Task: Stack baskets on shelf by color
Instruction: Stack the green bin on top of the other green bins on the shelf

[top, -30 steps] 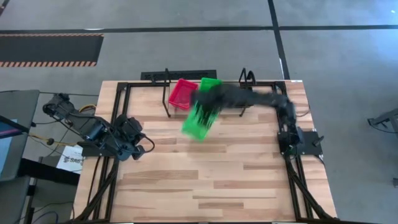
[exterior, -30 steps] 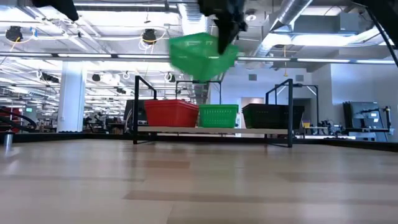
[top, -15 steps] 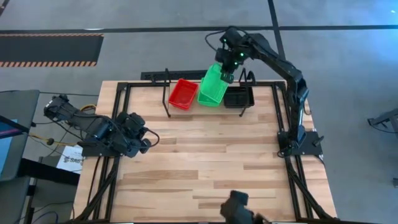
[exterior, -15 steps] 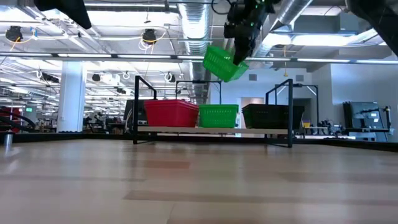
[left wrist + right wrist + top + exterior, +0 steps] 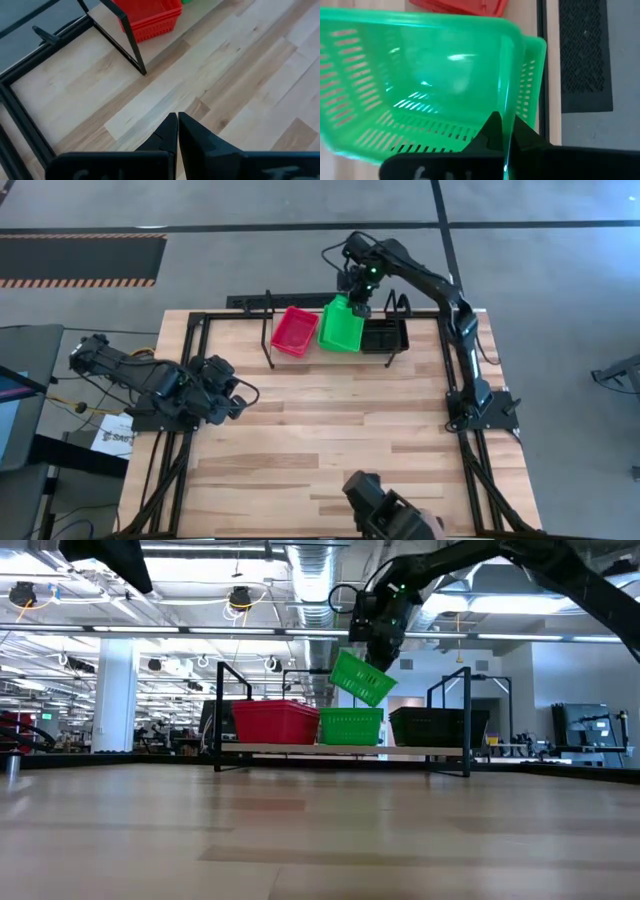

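Wood table (image 5: 330, 440) w/ shelf (image 5: 340, 749) at the far edge, three stacks on it: red stack (image 5: 275, 723) at one end, green stack (image 5: 351, 726) in the middle, black stack (image 5: 438, 726) at the other end. R arm reaches right across to the shelf; R gripper (image 5: 503, 134) is clamped on the rim of a green basket (image 5: 362, 677) — fingers pinch the wall, basket hangs tilted, low corner just above the green stack, not touching as far as low view shows. L gripper (image 5: 178, 131) is parked near the table's L edge, fingers together, holding nothing. Dark object at bottom edge of the high view (image 5: 385, 510) — can't tell what it is. Step in hand: nest this basket into the green stack. To do it well, prob. level the basket first so its base sits parallel to the stack's rim, square it over the middle slot in the high view, keep clear of the red and black stacks on both sides and of the wire upright (image 5: 448, 720), then lower straight until it seats; release only once nested, else the tilted basket may catch a rim and tip the stack. Vs earlier: 1 s ago the basket was over the table, just in front of the shelf, blurred in motion; half a sec ago it was high above the shelf; now lower and closer over the green stack. L arm has shifted and turned slightly.
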Action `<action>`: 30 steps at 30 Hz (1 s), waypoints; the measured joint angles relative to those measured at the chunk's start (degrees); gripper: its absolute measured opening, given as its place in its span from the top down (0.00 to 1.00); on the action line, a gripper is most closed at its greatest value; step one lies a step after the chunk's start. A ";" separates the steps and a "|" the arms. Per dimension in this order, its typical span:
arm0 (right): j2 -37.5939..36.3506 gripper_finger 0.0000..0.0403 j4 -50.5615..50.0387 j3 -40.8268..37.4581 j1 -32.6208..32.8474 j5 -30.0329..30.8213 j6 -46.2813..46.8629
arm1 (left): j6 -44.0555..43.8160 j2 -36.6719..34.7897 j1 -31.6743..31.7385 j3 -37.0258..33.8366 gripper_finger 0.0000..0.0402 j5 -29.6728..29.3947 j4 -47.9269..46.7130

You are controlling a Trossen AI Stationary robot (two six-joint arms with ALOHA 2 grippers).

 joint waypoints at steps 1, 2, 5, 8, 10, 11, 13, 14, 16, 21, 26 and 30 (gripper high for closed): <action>0.49 0.99 0.01 0.00 -0.19 0.13 -0.45 | -0.02 0.00 0.21 0.00 1.00 0.00 0.00; 0.96 0.99 0.00 0.00 -0.32 0.09 -0.79 | -0.04 0.00 0.38 0.00 1.00 0.00 -0.01; 2.22 0.99 0.06 0.00 -0.43 0.11 -1.05 | -0.19 0.00 0.98 0.00 1.00 0.01 -0.02; 2.41 0.99 0.29 -0.02 -0.54 0.11 -1.69 | -0.19 0.00 1.61 0.00 1.00 0.02 -0.04; 2.25 0.99 1.46 0.08 -0.42 0.09 -2.33 | -0.19 0.00 2.08 -0.02 1.00 0.02 -0.04; 2.11 0.99 1.58 0.09 -0.39 0.08 -2.33 | -0.19 0.00 2.32 -0.02 1.00 0.02 -0.04; 1.78 0.99 1.81 0.14 -0.39 0.07 -2.26 | -0.19 0.00 2.83 -0.02 1.00 0.01 -0.13; 1.72 0.99 1.53 0.78 -0.39 0.07 -2.16 | -0.19 0.00 3.15 -0.02 1.00 0.00 -0.13; 1.66 0.99 1.12 2.49 -0.39 0.09 -2.17 | -0.16 0.00 3.66 -0.02 1.00 0.00 -0.14; 1.58 0.99 2.59 6.31 -0.47 0.28 -3.59 | -0.16 0.00 4.68 -0.02 1.00 0.02 -0.13; 1.94 0.99 0.89 6.56 -1.37 0.22 -3.58 | -0.16 0.00 5.26 -0.02 1.00 0.02 -0.11; 3.40 0.99 -0.07 6.35 -1.63 0.26 -3.56 | -0.23 0.00 5.28 -0.02 1.00 0.02 -0.11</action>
